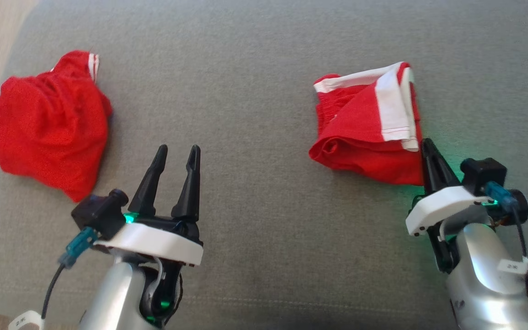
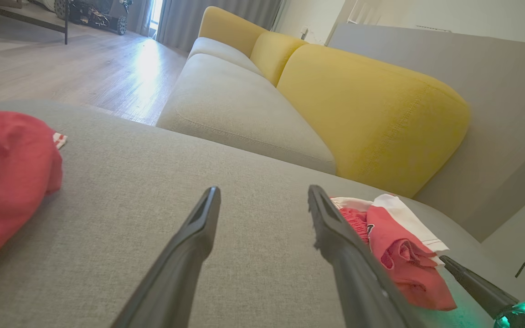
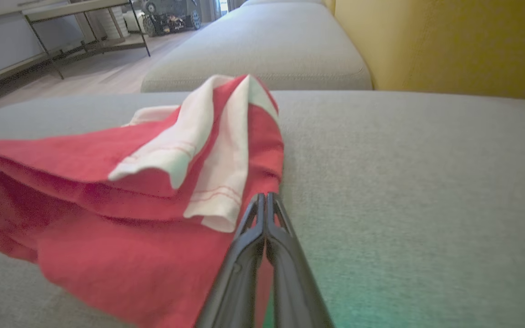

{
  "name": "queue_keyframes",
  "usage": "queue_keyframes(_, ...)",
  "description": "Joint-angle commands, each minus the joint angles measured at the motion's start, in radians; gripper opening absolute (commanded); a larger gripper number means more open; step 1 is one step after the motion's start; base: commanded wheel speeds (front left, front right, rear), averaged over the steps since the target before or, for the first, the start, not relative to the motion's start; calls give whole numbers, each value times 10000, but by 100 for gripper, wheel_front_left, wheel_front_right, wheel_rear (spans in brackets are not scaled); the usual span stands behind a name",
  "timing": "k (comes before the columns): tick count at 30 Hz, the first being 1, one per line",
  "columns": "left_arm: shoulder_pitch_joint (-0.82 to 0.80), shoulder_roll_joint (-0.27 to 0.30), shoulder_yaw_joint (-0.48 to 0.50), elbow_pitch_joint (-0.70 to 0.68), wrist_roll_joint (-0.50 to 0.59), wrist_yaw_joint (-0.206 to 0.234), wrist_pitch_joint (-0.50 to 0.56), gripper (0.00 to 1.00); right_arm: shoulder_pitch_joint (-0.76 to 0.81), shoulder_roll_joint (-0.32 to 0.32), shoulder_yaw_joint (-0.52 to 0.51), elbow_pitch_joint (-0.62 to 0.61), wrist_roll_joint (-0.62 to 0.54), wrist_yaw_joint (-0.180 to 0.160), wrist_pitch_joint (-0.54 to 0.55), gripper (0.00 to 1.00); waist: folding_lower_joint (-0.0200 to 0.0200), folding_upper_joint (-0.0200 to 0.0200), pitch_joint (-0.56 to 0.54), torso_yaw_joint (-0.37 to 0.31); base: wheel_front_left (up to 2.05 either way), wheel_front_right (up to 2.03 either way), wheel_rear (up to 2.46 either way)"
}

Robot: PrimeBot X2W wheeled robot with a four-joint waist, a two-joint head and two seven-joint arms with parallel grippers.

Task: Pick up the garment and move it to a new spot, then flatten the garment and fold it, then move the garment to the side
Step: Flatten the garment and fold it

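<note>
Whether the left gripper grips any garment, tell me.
No: the left gripper stands open and empty over the grey cushion.

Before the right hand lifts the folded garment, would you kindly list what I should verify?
1. Right hand shut: ok.
2. Edge of folded garment pinched in that hand: cannot tell.
3. Left hand open, clear of cloth: ok.
4. Crumpled garment lies apart from the folded one: ok.
5. Bare cushion between them for a new spot: ok.
</note>
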Motion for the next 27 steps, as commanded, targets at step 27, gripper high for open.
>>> queue_keyframes(27, -683, 26, -60, -266, -315, 3, -122, 100, -2557, -354, 1747, 1657, -156, -7, -558, 0, -1, 0, 479, 1025, 0, 0, 0)
